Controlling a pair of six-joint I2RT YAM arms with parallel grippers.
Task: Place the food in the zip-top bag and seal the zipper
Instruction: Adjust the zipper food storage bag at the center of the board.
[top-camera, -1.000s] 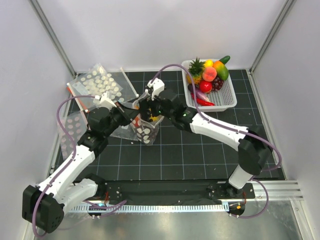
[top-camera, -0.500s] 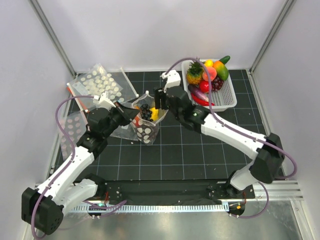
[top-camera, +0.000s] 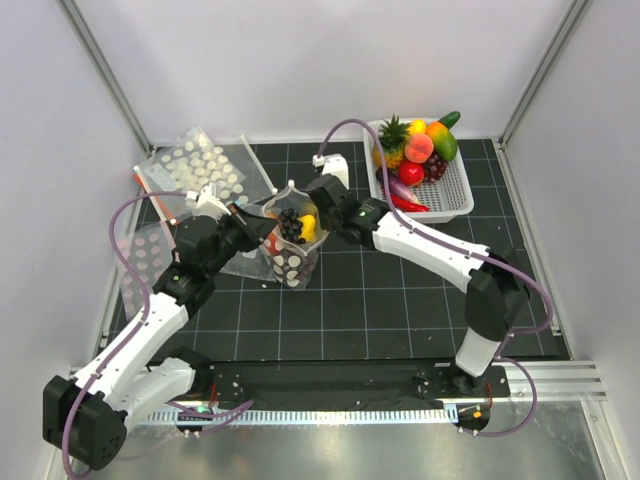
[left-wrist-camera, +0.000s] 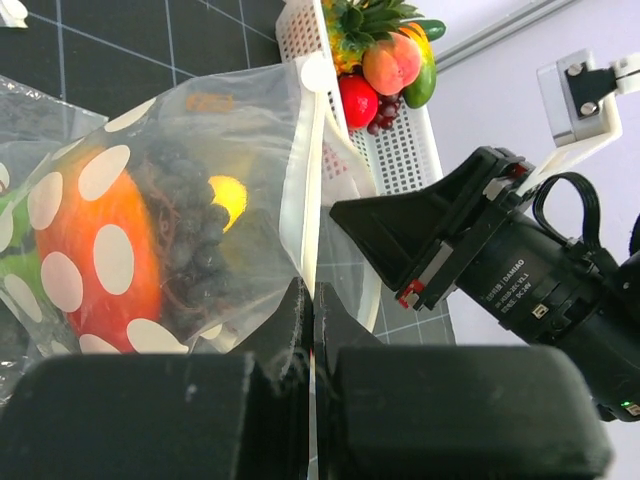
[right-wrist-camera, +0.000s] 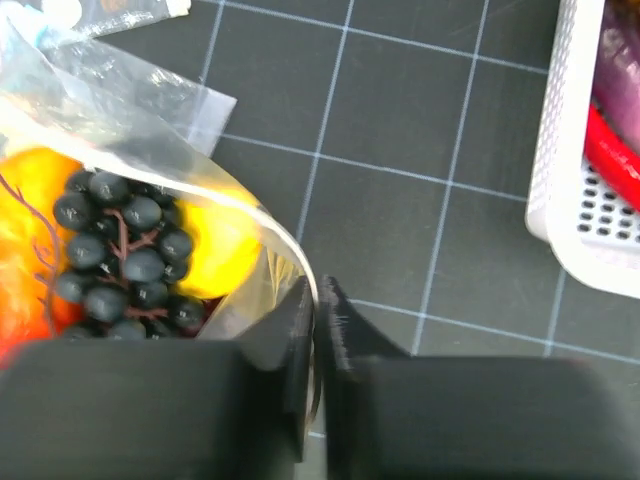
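The zip-top bag (top-camera: 291, 262) stands upright at the middle of the mat with its mouth spread. Inside lie dark purple grapes (right-wrist-camera: 125, 255), a yellow piece (right-wrist-camera: 228, 245) and an orange fruit (left-wrist-camera: 95, 250). My left gripper (left-wrist-camera: 312, 300) is shut on the bag's left rim, right on the white zipper (left-wrist-camera: 305, 170) strip. My right gripper (right-wrist-camera: 318, 300) is shut on the opposite rim of the bag, beside the yellow piece. In the top view the left gripper (top-camera: 258, 226) and right gripper (top-camera: 316, 212) flank the bag's mouth.
A white basket (top-camera: 455, 205) at the back right holds more toy food, including a pineapple (top-camera: 391, 140), a peach (top-camera: 418, 148) and a red chili (top-camera: 405, 202). Flat dotted clear sheets (top-camera: 200, 165) lie at the back left, with another (top-camera: 140, 260) by the left wall.
The right gripper was open over the bag's mouth, drew back to the right leaving the grapes in the bag, then came down on the bag's right rim and shut. The left gripper held still.
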